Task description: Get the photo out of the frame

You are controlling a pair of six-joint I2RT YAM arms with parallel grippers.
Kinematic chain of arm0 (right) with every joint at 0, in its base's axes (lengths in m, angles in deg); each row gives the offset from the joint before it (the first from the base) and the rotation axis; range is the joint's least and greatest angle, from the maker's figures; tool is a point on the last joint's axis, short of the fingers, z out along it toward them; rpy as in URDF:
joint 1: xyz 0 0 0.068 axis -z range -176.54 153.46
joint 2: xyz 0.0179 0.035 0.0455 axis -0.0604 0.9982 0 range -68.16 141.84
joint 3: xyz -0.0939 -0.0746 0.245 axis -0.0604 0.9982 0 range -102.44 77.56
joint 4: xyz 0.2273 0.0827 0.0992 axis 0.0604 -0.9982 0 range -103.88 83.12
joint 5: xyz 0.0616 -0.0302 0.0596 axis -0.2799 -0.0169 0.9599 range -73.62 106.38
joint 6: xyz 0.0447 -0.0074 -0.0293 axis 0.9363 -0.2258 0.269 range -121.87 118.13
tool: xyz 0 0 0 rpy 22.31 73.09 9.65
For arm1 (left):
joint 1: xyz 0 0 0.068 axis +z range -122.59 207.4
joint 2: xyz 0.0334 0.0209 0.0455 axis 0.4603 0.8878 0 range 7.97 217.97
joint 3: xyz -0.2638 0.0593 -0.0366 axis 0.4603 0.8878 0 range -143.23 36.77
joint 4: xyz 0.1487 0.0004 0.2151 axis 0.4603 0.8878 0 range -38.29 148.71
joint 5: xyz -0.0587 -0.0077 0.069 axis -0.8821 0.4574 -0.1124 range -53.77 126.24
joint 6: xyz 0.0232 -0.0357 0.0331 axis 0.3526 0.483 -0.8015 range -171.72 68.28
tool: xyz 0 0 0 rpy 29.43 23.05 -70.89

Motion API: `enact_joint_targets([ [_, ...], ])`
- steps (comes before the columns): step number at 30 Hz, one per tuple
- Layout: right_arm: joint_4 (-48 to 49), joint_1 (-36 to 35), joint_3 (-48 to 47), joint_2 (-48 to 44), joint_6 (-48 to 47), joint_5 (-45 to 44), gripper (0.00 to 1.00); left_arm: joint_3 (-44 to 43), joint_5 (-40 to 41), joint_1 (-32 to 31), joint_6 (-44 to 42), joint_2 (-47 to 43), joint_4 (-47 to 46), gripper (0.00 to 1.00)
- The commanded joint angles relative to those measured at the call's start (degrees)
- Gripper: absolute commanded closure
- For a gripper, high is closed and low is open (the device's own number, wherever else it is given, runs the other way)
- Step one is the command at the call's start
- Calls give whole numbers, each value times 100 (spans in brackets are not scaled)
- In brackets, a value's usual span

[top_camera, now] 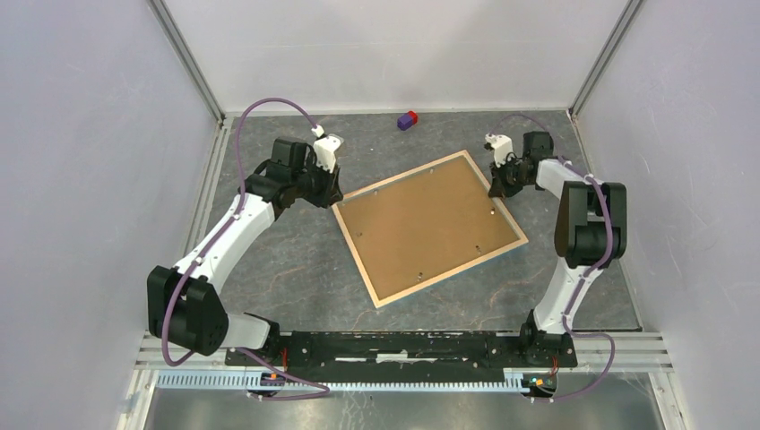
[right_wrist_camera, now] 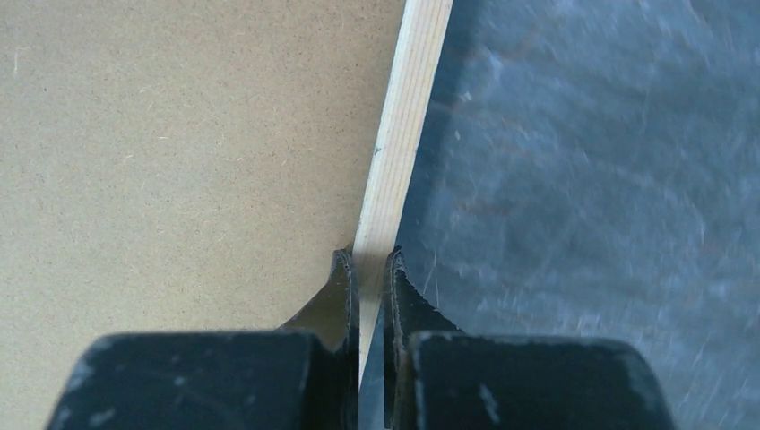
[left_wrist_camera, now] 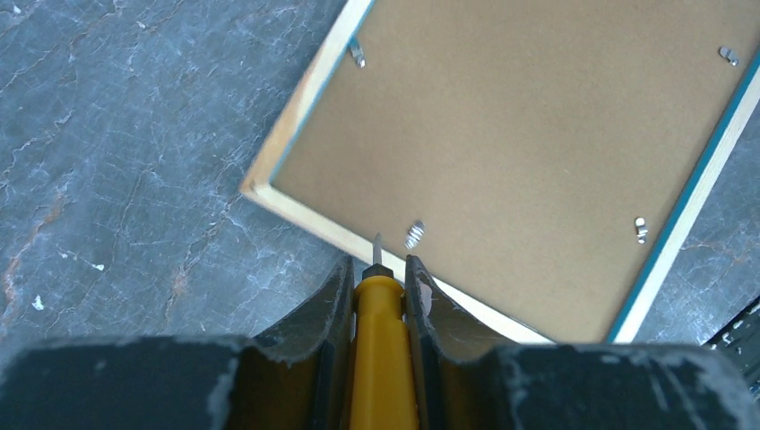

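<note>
on the grey marbled table (top_camera: 296,269), between our two arms, the frame (top_camera: 430,228) is lying face down and turned at an angle, so we are looking at its brown fibreboard back (left_wrist_camera: 538,134) inside a light wood rim (right_wrist_camera: 408,116), with a thin blue edge (left_wrist_camera: 699,188) showing along one side. the photo is not showing from this side, so we are not able to say how it is sitting. our left gripper (left_wrist_camera: 378,269) is hanging at the frame's left corner, its fingers pressing together on the handle of a yellow screwdriver (left_wrist_camera: 384,340); the metal tip is pointing over the wood rim, just beside a small metal tab (left_wrist_camera: 413,235), and we are unable to tell whether it is touching the wood. our right gripper (right_wrist_camera: 372,260) is sitting at the frame's far right edge, its two fingers pinching the wood rim between them, one on the fibreboard side and one on the table side. a small purple and red block (top_camera: 408,120) is resting near the back wall, well apart from the frame.
</note>
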Motion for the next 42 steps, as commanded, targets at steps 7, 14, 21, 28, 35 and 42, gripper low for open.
enact_joint_targets([
  [7,-2203,-809,-1449,1164,-2803,616,100,-66,-293,70,324,-72,-91,98],
  [14,-2189,-1399,-2295,1553,-3482,237,100,-29,-353,128,371,-91,-90,98],
  [21,-2005,-2035,-3182,1985,-4008,-168,100,58,-445,225,434,-100,-91,98],
  [28,-1260,-2580,-3224,2011,-4368,-378,100,125,-529,389,339,-83,79,98],
  [35,-53,-3103,-3327,2158,-4210,-851,100,284,-667,560,423,-130,62,98],
  [42,800,-3269,-3302,1905,-3437,-1253,64,424,-622,691,260,-251,149,98],
])
